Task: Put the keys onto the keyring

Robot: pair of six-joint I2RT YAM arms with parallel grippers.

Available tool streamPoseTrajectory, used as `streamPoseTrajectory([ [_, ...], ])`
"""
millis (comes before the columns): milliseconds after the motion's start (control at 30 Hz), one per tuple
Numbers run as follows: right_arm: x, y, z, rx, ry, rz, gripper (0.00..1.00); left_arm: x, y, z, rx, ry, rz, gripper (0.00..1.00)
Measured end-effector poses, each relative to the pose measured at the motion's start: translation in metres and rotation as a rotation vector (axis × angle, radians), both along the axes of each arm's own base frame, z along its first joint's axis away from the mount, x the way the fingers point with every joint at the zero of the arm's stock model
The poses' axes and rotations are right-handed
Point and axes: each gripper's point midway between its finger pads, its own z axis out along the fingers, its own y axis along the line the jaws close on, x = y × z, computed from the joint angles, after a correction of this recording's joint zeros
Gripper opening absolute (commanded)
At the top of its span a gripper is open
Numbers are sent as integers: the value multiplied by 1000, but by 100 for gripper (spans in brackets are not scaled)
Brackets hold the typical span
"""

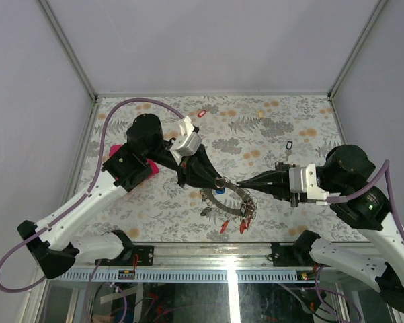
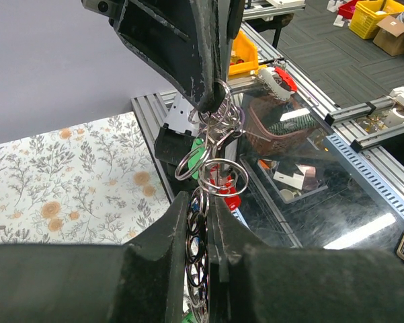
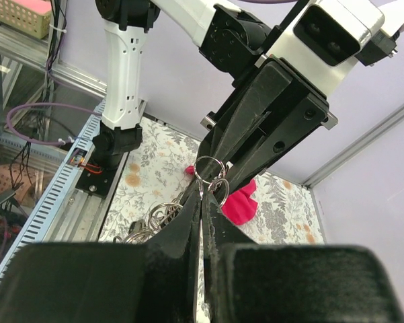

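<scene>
I read the left gripper (image 1: 220,182) clamped on the keyring (image 1: 223,208), at the near centre of the table (image 1: 161,215). The right gripper (image 1: 240,185) is pinched shut on small split rings (image 2: 218,114), tip to tip with the left. The keys (image 1: 246,214) cluster on the keyring's right side, red tags nearest the bases.

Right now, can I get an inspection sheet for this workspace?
Surface: floral mat, lying flat.
Job's things: keyring mid-table with keys on it; red-tagged key and black-tagged key loose at the far side.
Clutter: magenta cloth on the left, partly hidden.
Hands: left hand shut on keyring; right hand shut on a small ring beside it.
Cables: purple cables, one looping at each side.
Surroundings: grey walls, metal frame.
</scene>
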Motion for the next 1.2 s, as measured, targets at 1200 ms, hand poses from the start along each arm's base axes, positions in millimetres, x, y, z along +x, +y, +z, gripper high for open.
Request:
streamPoseTrajectory([
  [1200, 6, -2, -33, -198, 34, -11, 0, -1, 5, -21, 142, 58, -10, 0],
])
